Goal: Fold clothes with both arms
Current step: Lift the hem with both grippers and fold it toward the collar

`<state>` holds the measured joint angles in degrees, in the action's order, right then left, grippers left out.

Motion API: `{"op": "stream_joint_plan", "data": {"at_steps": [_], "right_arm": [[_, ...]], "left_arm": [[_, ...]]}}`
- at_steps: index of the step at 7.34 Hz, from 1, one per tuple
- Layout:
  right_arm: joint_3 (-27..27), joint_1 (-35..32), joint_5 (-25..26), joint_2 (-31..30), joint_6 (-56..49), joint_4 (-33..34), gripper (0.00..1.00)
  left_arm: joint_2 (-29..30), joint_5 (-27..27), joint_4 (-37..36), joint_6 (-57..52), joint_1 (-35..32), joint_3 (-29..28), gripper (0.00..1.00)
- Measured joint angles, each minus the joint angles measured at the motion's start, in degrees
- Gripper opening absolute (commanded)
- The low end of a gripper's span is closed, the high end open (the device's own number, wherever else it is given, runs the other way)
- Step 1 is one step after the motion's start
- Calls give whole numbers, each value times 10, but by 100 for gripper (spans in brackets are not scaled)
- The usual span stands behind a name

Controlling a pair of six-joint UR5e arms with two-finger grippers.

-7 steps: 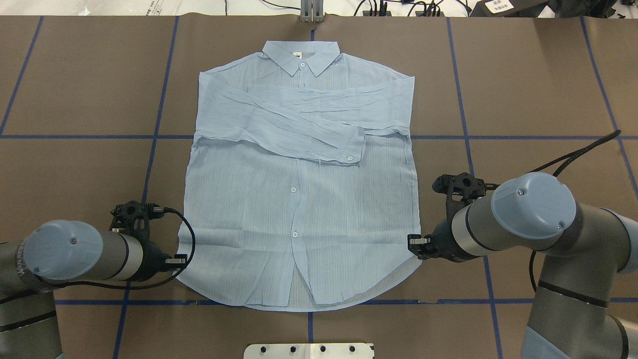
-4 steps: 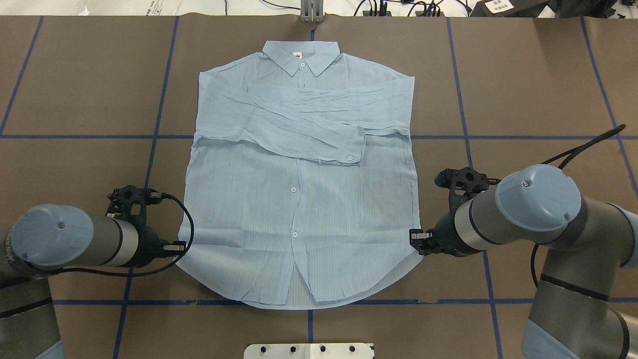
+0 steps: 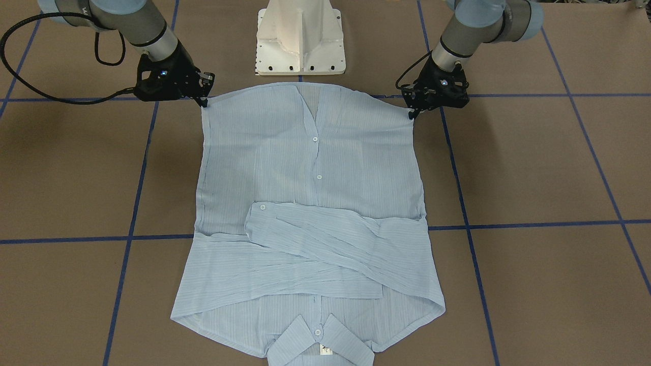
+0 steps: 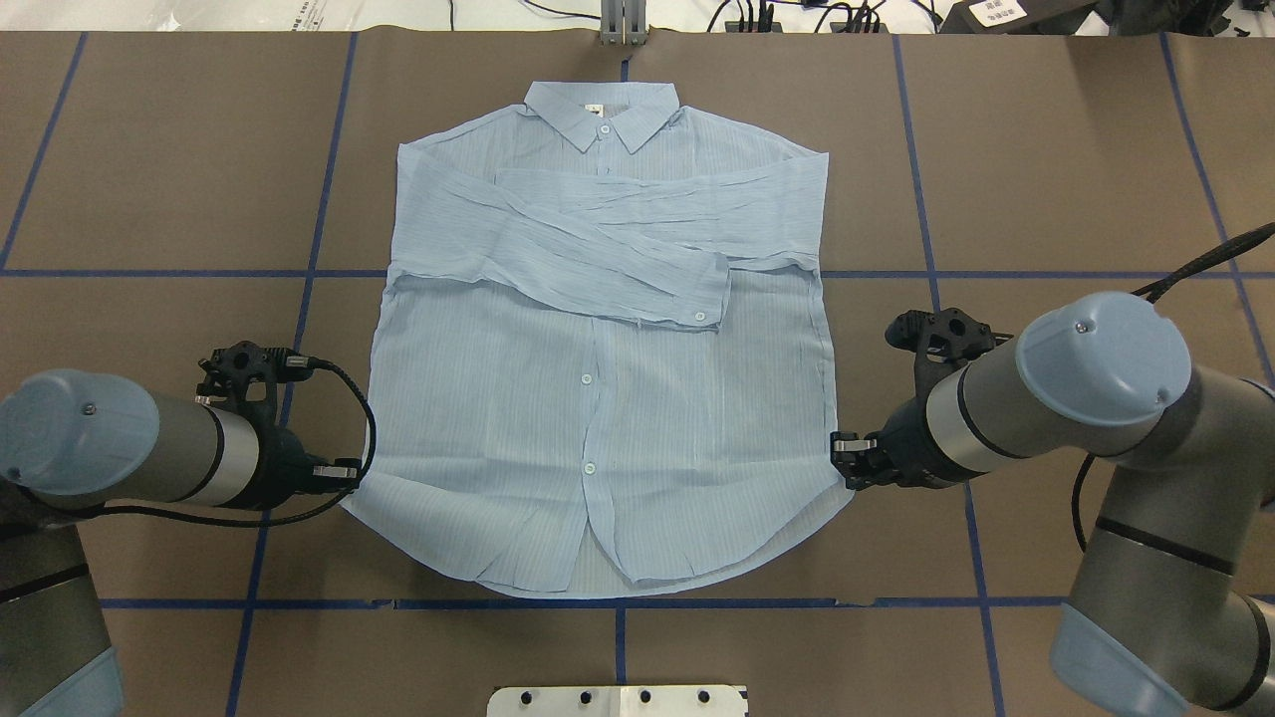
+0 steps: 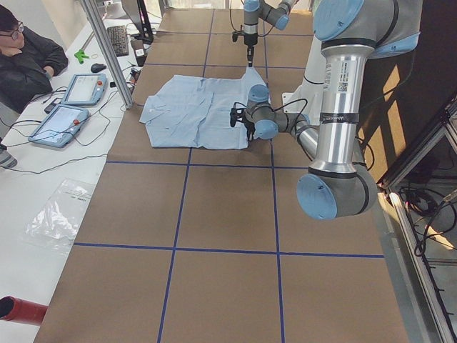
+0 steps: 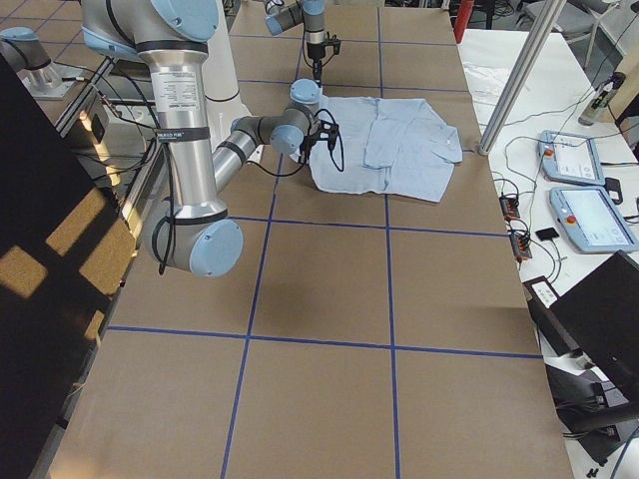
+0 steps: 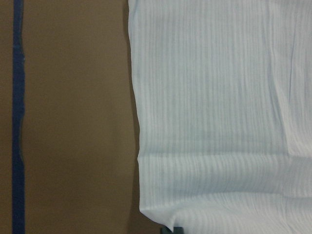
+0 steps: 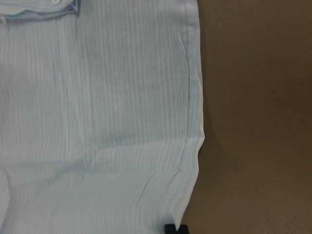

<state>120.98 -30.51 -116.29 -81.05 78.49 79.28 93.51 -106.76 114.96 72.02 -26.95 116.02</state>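
Two tools (image 4: 344,474) (image 4: 843,460) forward, one shirt (image 4: 687,398) pinched?

One shirt (image 4: 598,428) lies on one desk (image 4: 149,169), showing two sleeves (image 4: 558,264), one collar (image 4: 637,115) and four white buttons (image 4: 586,378). Two arms, the left arm (image 4: 149,463) and right arm (image 4: 1006,418), carry one tool each: left tool (image 4: 349,476), right tool (image 4: 843,460). One white base (image 3: 300,46). Off the desk: one person (image 5: 25,64) and seemingly two handheld screens (image 5: 58,125), small in the side view.
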Motion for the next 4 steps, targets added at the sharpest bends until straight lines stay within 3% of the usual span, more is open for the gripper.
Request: {"op": "stream_joint_plan", "data": {"at_steps": [4], "right_arm": [[-3,-32,-22,0,-9,0,0]], "left_arm": [[0,-1,0,-2,-8,0,0]]}}
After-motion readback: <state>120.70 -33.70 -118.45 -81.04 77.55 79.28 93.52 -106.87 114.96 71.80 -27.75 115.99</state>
